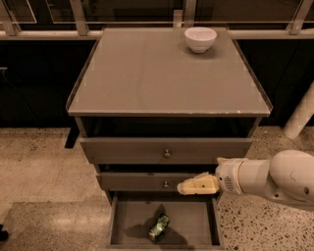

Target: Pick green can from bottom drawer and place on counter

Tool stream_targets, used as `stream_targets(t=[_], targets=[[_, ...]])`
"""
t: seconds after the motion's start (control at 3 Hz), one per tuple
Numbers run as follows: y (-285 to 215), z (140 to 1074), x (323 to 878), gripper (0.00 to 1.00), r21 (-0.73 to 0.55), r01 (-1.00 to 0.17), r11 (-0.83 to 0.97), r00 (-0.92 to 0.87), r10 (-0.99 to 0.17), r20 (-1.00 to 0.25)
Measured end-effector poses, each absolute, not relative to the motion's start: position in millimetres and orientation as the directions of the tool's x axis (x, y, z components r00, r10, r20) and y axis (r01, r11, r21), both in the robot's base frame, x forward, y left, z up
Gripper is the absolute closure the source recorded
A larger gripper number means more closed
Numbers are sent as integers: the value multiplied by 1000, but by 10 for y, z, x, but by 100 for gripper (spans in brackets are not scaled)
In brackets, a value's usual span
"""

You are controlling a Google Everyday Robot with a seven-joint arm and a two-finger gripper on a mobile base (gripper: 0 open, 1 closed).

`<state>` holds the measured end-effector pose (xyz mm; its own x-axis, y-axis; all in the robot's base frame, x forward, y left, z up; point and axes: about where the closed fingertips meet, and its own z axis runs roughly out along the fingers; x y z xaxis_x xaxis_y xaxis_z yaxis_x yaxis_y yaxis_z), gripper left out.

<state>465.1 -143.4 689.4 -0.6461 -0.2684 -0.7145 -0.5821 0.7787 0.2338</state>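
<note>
Camera view: claw (184, 187) points leftward above bottom drawer (196, 228) holding green can (159, 227).

My gripper (184, 187) hangs in front of a grey-brown three-drawer cabinet (167, 153). Around the cabinet spreads a dimly lit speckled beige stone floor (39, 166). Behind it, a pale metal railing (44, 35) runs beneath dark glass panes (127, 10). A white round post (300, 115) slants at right.

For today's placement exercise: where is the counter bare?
The counter is bare from its front rim back to the white bowl at its far right corner. The pincer hovers over the bottom drawer, right of the green can.
</note>
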Motion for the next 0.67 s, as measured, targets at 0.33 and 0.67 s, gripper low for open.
stream_targets(t=[0.33, 0.67], targets=[[-1448, 6718, 4641, 0, 227, -545, 807, -663, -248, -707], [-1375, 6154, 4514, 0, 306, -457, 835, -715, -140, -685]])
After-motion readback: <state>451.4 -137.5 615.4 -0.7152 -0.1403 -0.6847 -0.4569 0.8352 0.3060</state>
